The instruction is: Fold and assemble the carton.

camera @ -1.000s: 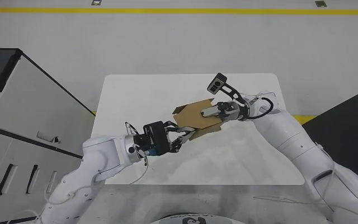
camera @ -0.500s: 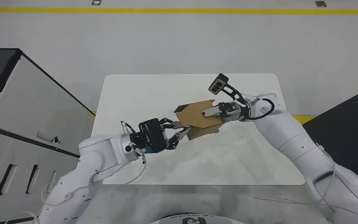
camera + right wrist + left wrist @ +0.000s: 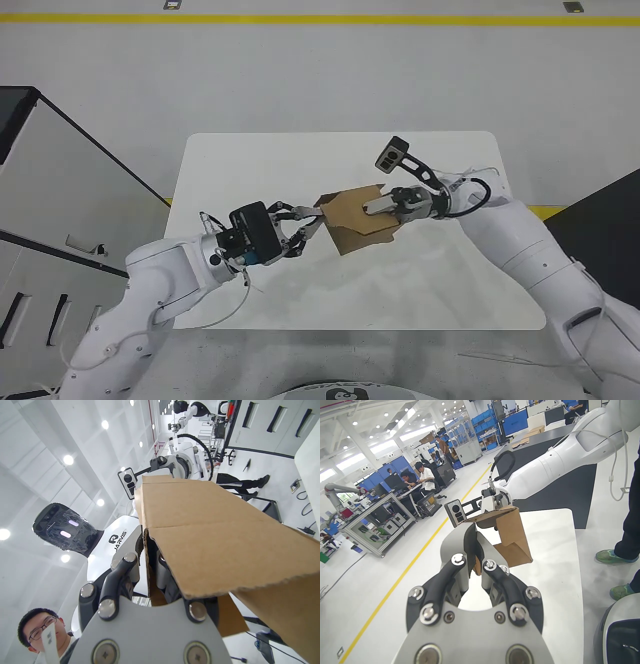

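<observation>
Task item: brown corrugated cardboard carton (image 3: 358, 215), partly erected, panels set at angles and flaps loose.
Task item location: between the two sets of fingers, over the middle of the white rounded-corner desk (image 3: 440, 290). Its lowest corner is clear of the desk.
Markings: the carton faces in view are plain brown.
Left arm pose: forearm lies across the near left part of the desk, with the left gripper (image 3: 312, 228) aimed at the carton's near-left corner and towards the opposite arm.
Left fingers: clenched on a cardboard edge of the carton (image 3: 512, 535). In the left wrist view, the left gripper (image 3: 476, 547) has a strip of cardboard pinched between its pads, and the rest of the carton extends beyond the fingertips.
Right arm pose: extended from the right side of the desk, with the wrist roughly level and the right gripper (image 3: 378, 203) meeting the carton's far-right side.
Right fingers: clamped on a carton wall. In the right wrist view, the right gripper (image 3: 147, 572) has one finger on each face of the wall.
Carton surface: the wide panel (image 3: 212, 540) beyond the right fingers shows one straight fold crease and a ragged cut edge.
Carton attitude: tilted, with one flap hanging below the main body on the side nearest the left fingers.
</observation>
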Controlling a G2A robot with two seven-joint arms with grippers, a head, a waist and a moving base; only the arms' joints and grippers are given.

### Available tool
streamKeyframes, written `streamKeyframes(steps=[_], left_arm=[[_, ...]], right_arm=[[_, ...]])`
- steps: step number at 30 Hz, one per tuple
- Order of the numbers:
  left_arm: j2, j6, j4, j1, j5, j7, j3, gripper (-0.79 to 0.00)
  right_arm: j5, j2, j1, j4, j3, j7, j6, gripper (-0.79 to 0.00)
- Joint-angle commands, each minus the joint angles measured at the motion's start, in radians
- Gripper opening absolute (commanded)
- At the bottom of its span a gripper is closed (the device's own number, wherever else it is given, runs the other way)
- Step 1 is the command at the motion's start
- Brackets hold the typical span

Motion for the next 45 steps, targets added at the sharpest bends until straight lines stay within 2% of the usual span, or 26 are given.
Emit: streamKeyframes(steps=[1, 14, 30, 45], left_arm=[[0.0, -0.002, 0.0, 0.001, 0.0, 0.0, 0.001, -0.785], [-0.003, -0.014, 0.011, -0.025, 0.014, -0.014, 0.036, -0.785], [-0.015, -0.006, 0.017, -0.094, 0.025, -0.039, 0.121, -0.785], [-0.006, 0.026, -0.008, -0.04, -0.003, -0.023, -0.002, -0.785]], right_arm=[[-0.018, 0.0, 0.005, 0.004, -0.004, 0.0, 0.002, -0.785], [-0.118, -0.012, 0.036, 0.035, -0.019, 0.0, 0.017, -0.785], [-0.145, -0.031, 0.039, 0.059, -0.011, 0.0, 0.024, -0.785], [-0.003, -0.017, -0.002, 0.023, 0.012, 0.0, 0.019, -0.785]])
